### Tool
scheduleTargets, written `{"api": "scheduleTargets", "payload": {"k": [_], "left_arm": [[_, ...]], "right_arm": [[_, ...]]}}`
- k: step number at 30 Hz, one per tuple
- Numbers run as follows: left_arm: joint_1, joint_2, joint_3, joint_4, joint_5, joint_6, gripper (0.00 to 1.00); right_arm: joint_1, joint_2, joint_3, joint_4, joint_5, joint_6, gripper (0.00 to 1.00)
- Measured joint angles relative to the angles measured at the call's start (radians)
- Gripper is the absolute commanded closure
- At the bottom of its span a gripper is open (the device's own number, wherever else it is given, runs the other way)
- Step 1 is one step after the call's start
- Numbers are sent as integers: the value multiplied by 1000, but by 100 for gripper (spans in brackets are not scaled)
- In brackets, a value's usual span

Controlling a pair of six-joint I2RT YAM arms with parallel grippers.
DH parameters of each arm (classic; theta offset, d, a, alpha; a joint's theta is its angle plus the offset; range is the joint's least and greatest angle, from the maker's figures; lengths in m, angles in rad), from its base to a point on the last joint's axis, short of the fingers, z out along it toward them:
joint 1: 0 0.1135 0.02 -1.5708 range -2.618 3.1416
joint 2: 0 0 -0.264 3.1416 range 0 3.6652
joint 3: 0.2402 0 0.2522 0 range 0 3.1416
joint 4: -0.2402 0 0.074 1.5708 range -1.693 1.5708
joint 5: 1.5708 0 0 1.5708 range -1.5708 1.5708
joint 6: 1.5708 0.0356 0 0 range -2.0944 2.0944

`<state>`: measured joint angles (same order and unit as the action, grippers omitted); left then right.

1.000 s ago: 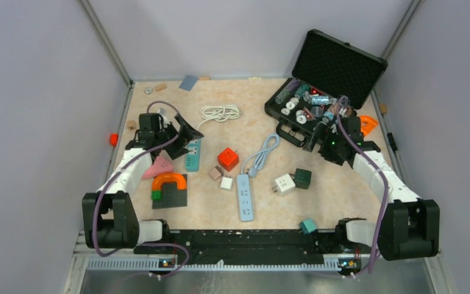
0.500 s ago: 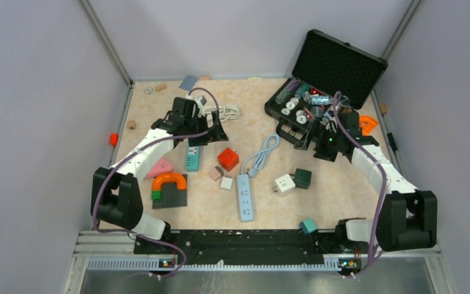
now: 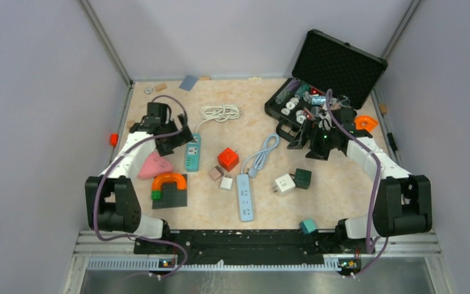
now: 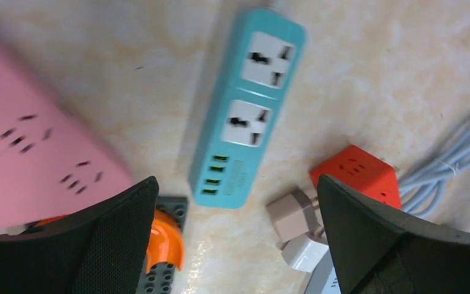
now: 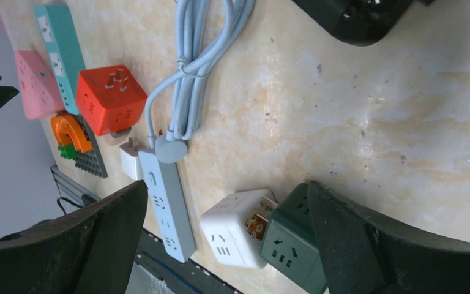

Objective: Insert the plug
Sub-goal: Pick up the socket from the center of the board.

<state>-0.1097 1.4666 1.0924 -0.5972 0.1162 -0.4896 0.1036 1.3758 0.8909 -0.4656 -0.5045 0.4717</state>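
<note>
We see the beige table (image 3: 245, 92) filling the middle of the overhead view, with an open black case (image 3: 339, 61) at its upper right. The left gripper (image 4: 235, 184) hovers at the left of the overhead frame, above the far end of the teal power strip (image 4: 245, 110). Its fingers (image 4: 116, 239) stand wide apart with nothing between them. The right gripper (image 5: 226, 184) hangs at the right, just below the case. Its fingers (image 5: 367, 245) are also spread wide and hold nothing.

Below centre lies a light blue power strip (image 3: 245, 197), its grey cable looping up toward the case. A pink triangular socket (image 3: 154, 165) sits left of the teal strip, and below it a grey brick plate (image 3: 170, 197) carries an orange arch (image 3: 169, 181). A red cube socket (image 3: 227, 158) rests near the frame's centre.

The white cube plug (image 5: 232, 229) lies on the table right of the light blue strip, low in the right wrist view between the two fingers. Its prongs point at the dark green cube socket (image 5: 294, 242) just beside it. We cannot tell whether the prongs are seated. A beige adapter (image 4: 287, 214) and a white adapter (image 4: 303, 254) touch each other just below the red cube.
</note>
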Motion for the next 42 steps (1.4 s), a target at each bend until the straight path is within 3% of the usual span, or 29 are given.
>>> {"api": "scheduleTargets", "payload": {"k": [11,19,26,34,39,42], "left_arm": [[460,-216,-220,-35,25,-123,1],[771,-294,-457,74,266,-229,1],[808,-254,-575,254,426,-277,3],[808,-237,-628,391,441,-276,3],[809,-211,-638,482,444,-278,15],[809,-183,-638,528,444,-276,29]], "right_arm": [[91,61,66,-15,-23,-9,1],[92,66,67,-13,-49,-9,1],[93,66,66,1,-66,-8,1],[93,66,66,14,-76,-8,1],[93,66,66,16,-85,-8,1],[93,67,66,16,-89,-8,1]]}}
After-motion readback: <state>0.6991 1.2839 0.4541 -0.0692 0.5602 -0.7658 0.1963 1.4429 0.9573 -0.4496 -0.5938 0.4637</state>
